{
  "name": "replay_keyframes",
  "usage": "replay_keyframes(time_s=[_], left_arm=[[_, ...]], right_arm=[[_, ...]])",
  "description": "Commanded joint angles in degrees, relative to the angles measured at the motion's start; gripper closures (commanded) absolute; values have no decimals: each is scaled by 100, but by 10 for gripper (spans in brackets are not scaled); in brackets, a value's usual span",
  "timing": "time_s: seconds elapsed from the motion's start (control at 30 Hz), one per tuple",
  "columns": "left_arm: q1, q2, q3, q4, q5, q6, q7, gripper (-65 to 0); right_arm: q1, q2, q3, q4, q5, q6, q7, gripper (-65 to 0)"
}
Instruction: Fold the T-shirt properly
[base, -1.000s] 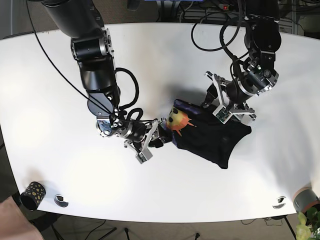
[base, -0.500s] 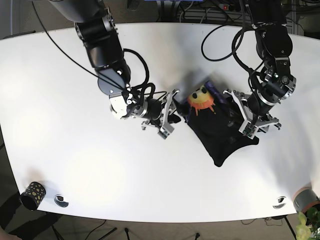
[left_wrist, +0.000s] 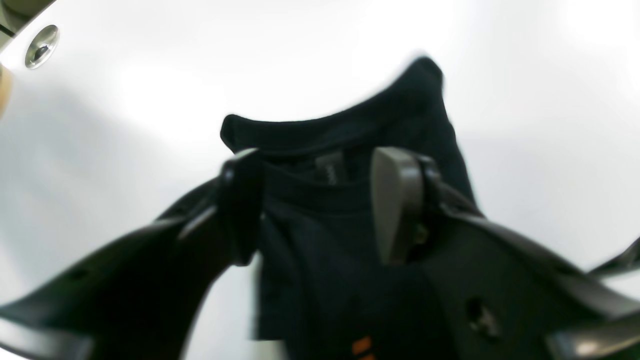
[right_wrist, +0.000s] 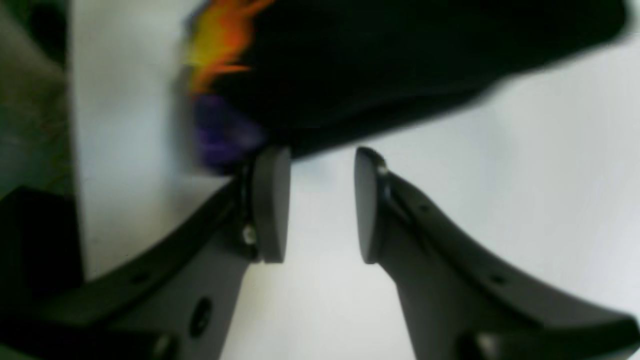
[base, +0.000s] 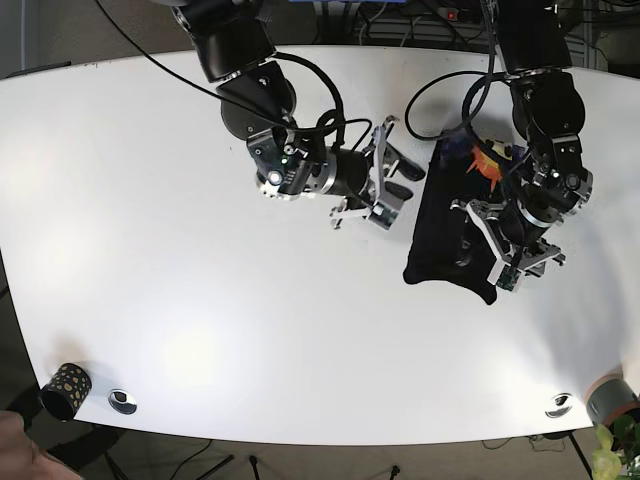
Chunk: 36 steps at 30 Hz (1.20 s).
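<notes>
Two hands are working around the T-shirt (base: 452, 230), which is lying as a dark bundle on the white desk (base: 150, 200), at about three o'clock from the desk's middle, with its orange print near the top edge. Judging from how the cloth is lying, the folding is somewhere in the middle: the shirt is already gathered narrow, but it is not looking flat or squared.

In the left wrist view, the left hand (left_wrist: 320, 200) is hanging over the shirt with its jaws spread apart, and the collar with its label is lying between them. I cannot tell if the fingers are pressing the cloth; they are not pinching it.

In the right wrist view, the right hand (right_wrist: 320, 200) is standing partly open with nothing between the fingers, only bare desk. It is sitting just beside the shirt's edge, at about nine o'clock from the bundle in the base view.

For the next move, I am thinking one hand needs to close on a free edge and carry it over, while the other is holding the bundle in place.
</notes>
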<state>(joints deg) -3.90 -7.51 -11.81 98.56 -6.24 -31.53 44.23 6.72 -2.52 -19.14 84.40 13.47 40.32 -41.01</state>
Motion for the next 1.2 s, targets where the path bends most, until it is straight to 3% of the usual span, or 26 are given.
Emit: replay_keyframes(time_s=[0.0,0.13,0.4,0.53,0.8,1.17], left_arm=[[-98,26,96,56,-66,300,-111,-433],[-89,43,465,64,-75,687,-119,-465],[219,43,606,21,-75,740,-137,-465],[570,17,500,-164,-66,740,-427,-465],[887,-159,509,-1360,-75,722,-779,-465],[544,-1346,482,-2801,-119,705,-805,-465]], right_arm=[[115,46,362,127,46,-32,9,-201],[141,55,933,127,55,-32,-8,-201],[150,187,1540,101,55,-32,-167,-201],[141,195,1760,101,55,-32,-184,-201],[150,204,1971,127,55,-32,-184,-201],[159,204,1971,136,55,-32,-184,-201]])
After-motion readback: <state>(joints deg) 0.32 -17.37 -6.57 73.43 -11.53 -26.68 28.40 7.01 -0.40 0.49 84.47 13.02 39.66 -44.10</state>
